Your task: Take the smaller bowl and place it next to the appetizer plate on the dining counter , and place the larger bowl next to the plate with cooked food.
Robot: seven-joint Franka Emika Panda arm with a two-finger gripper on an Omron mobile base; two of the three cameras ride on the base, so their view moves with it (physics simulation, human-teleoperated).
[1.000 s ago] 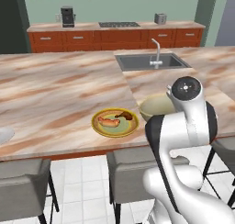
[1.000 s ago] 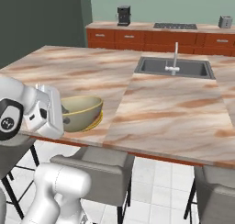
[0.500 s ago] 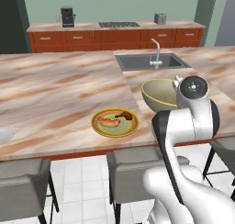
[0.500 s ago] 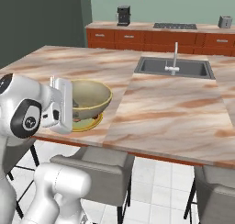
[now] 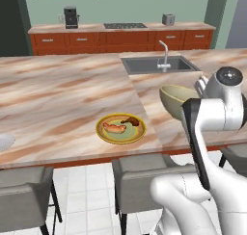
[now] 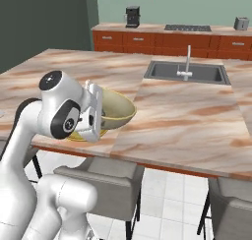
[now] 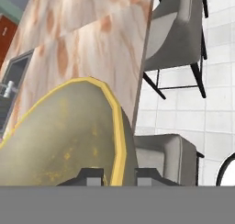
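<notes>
Hand view looks straight along the two-finger gripper [image 7: 117, 172], whose dark fingertips [image 7: 94, 174] stand one on each side of the yellow-edged rim of the wide, deep cream-beige ceramic bowl [image 7: 59, 136], so the jaws are closed on that rim, with the pale olive inside to one side of them and the outer wall to the other. Beyond the jaws lies the long pink-beige marble dining counter [image 7: 87, 48] with brown veins, and off its edge two grey stools [image 7: 176, 32] stand on white floor tiles. Left base view gives what the hand camera cannot: the bowl [image 5: 176, 100] is lifted clear above the counter [image 5: 62, 99], tilted, and the round yellow-rimmed plate of orange, red and brown food [image 5: 120, 128] lies on the marble well off to the side of the jaws, near the counter's front edge. Right base view shows the gripper [image 6: 101, 108] side-on, clamped to the near rim of the bowl [image 6: 115, 107], with a steel sink and tap [image 6: 187, 71] set into the counter [image 6: 182, 116] far beyond.
</notes>
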